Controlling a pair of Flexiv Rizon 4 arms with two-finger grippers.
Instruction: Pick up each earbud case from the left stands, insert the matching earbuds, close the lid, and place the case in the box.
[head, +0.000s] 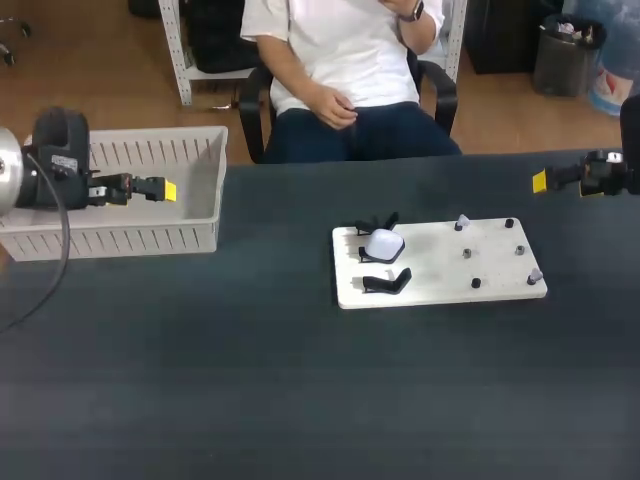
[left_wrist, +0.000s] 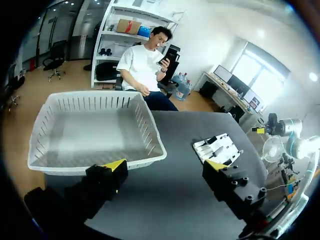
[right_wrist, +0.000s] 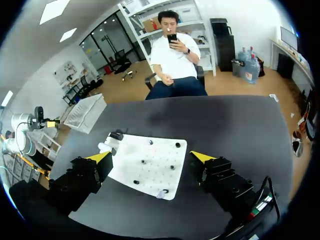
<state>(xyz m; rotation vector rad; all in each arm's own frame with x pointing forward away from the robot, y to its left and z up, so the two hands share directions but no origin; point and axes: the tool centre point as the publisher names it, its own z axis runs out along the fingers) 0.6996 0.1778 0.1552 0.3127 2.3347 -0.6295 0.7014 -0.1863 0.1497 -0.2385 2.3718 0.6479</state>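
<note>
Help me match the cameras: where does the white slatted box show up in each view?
Head view: the box stands at the table's far left, by the left gripper.
Left wrist view: it is large, just ahead of the open jaws.
Right wrist view: it is small, at the table's far corner beyond the board.
Shared landmark: the white board with black stands shows in all three.

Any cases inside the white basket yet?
None visible. The left wrist view shows the basket with a bare slotted floor and nothing lying on it. The strip of floor right behind its near wall is hidden by that wall.
</note>
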